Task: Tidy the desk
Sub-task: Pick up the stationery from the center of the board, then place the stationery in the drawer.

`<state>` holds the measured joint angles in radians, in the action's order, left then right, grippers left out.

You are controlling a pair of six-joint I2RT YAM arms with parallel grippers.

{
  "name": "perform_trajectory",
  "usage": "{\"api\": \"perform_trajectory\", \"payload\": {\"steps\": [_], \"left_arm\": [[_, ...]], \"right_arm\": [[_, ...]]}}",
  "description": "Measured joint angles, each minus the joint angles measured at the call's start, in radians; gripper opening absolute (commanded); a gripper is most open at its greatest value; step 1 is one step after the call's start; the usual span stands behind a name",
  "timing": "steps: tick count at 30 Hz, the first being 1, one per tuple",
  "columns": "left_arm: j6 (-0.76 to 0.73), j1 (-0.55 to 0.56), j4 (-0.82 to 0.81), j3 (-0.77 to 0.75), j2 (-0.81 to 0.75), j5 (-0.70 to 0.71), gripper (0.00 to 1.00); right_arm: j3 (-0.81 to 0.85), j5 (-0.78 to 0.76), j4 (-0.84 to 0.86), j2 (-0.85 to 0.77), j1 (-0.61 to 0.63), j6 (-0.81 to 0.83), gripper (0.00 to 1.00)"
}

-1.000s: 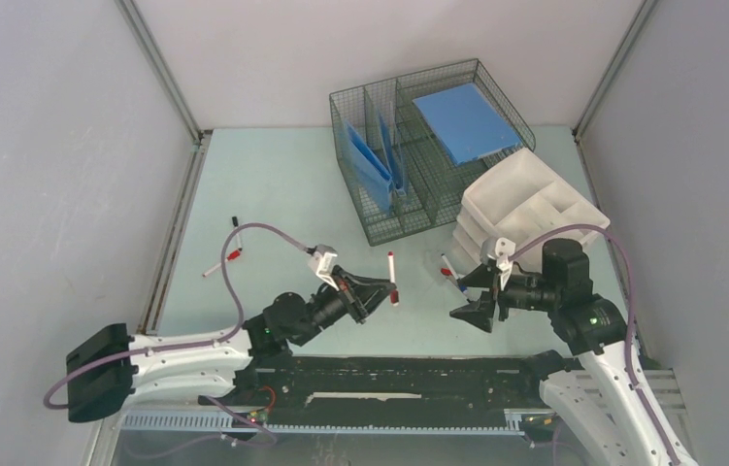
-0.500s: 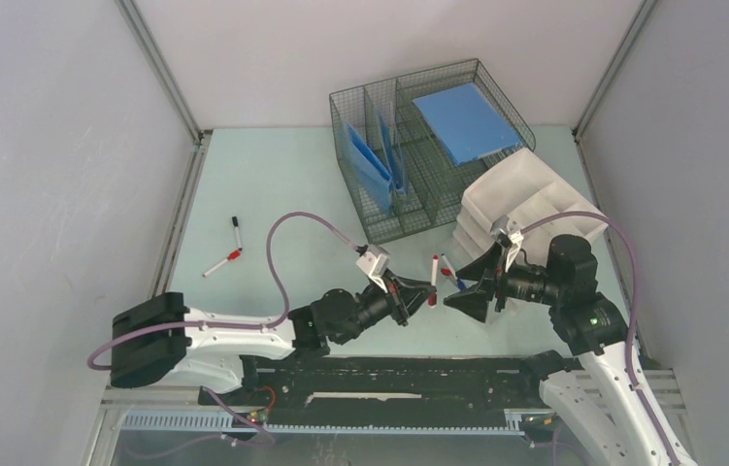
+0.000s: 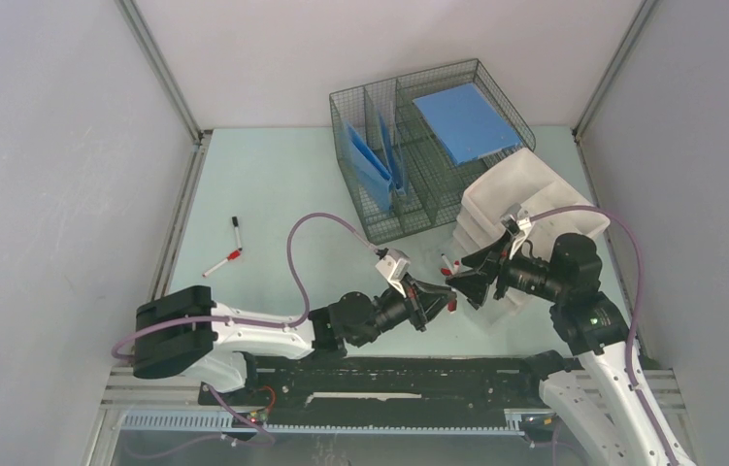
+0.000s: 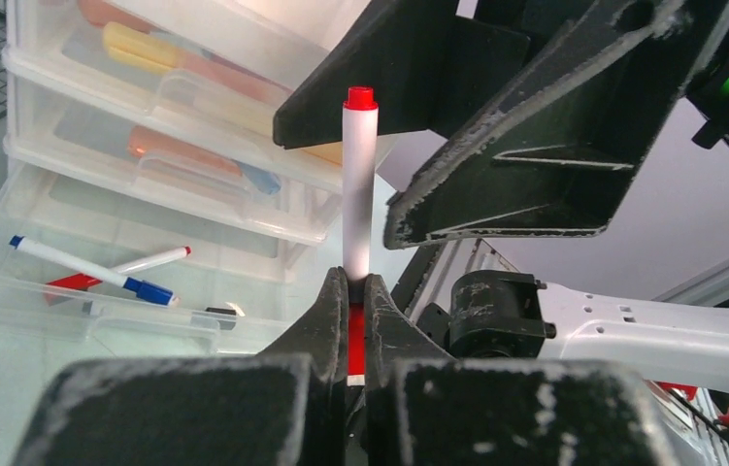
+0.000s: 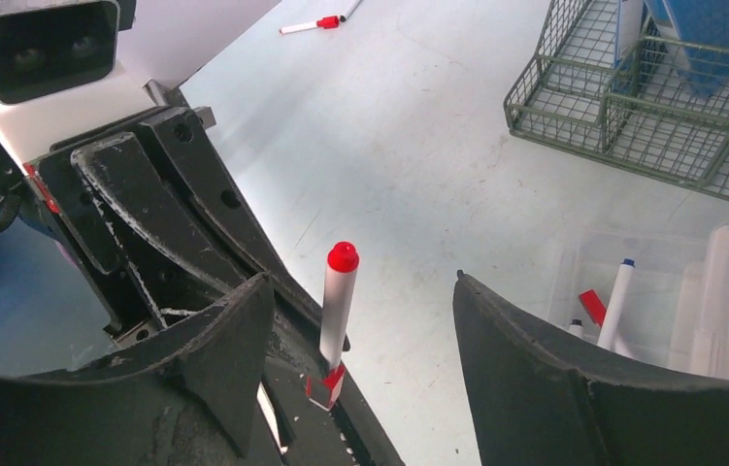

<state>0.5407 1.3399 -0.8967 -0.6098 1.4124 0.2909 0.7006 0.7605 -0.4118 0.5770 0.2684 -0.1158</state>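
My left gripper (image 3: 441,299) is shut on the lower end of a white marker with a red cap (image 4: 357,184), holding it upright over the pale green desk (image 3: 282,194). The same marker (image 5: 338,296) stands between the spread fingers of my right gripper (image 5: 362,286), nearer the left finger (image 5: 229,330) and touching neither. In the top view the right gripper (image 3: 465,282) is open and meets the left one in front of the white drawer unit (image 3: 525,209).
The unit's clear bottom drawer (image 4: 11,291) is pulled out and holds a blue-capped marker (image 4: 88,272) and a red-tipped one (image 4: 151,260). A wire basket (image 3: 418,155) with blue folders stands behind. Two pens (image 3: 229,248) lie on the left of the desk.
My left arm has swung right, carrying the marker from mid-desk to the right gripper. The right gripper has risen and turned to meet it, its fingers now either side of the marker.
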Motion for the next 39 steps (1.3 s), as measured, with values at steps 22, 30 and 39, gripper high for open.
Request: {"api": "perform_trajectory", "payload": {"steps": [22, 30, 39], "left_arm": [[-0.011, 0.011, 0.011, -0.017, 0.003, -0.009, 0.72], [-0.065, 0.010, 0.186, 0.036, -0.165, 0.073, 0.98], [-0.061, -0.087, 0.522, 0.120, -0.404, 0.216, 1.00]], "right_arm": [[-0.002, 0.084, 0.024, 0.019, 0.000, 0.011, 0.00], [-0.002, 0.023, -0.008, -0.002, 0.001, 0.176, 0.00], [-0.002, -0.170, -0.100, 0.061, 0.048, 0.455, 0.02]]}}
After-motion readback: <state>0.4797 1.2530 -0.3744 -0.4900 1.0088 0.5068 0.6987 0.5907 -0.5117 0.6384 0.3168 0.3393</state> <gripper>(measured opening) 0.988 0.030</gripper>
